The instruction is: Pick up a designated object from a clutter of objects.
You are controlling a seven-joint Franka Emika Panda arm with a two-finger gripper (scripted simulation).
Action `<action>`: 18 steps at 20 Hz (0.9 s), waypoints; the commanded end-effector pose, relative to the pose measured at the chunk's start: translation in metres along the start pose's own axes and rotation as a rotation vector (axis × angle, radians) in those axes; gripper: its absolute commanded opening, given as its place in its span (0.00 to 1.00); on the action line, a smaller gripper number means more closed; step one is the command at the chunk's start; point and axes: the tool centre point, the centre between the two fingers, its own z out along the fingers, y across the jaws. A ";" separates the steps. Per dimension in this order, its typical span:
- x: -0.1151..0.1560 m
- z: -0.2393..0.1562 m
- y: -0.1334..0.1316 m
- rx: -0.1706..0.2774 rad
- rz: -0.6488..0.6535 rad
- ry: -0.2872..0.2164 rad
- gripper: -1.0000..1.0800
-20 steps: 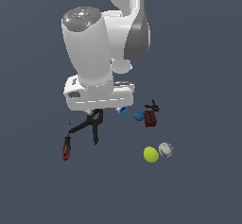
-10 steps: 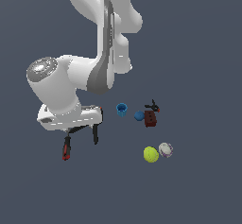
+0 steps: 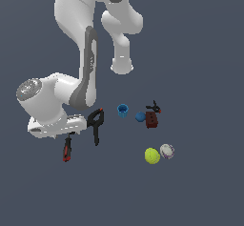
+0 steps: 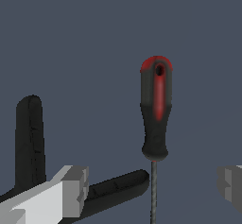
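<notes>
Spreading wide, the tool [image 4: 153, 190] brackets the screwdriver [image 4: 155, 109]; the blue cup [image 3: 123, 110] stands apart.

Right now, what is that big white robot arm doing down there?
The arm is bent low over the screwdriver, the one with the red-and-black handle. In the wrist view its gripper is open, with one finger on each side of the thin shaft, not yet squeezing it. The black spring clamp lies right beside it. The blue cup, balls and block sit off to the exterior view's right, untouched.
</notes>
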 end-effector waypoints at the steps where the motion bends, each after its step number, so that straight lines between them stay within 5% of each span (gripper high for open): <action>1: -0.005 0.010 0.010 -0.003 -0.010 -0.001 0.96; 18: -0.011 0.053 0.019 -0.005 -0.016 -0.003 0.96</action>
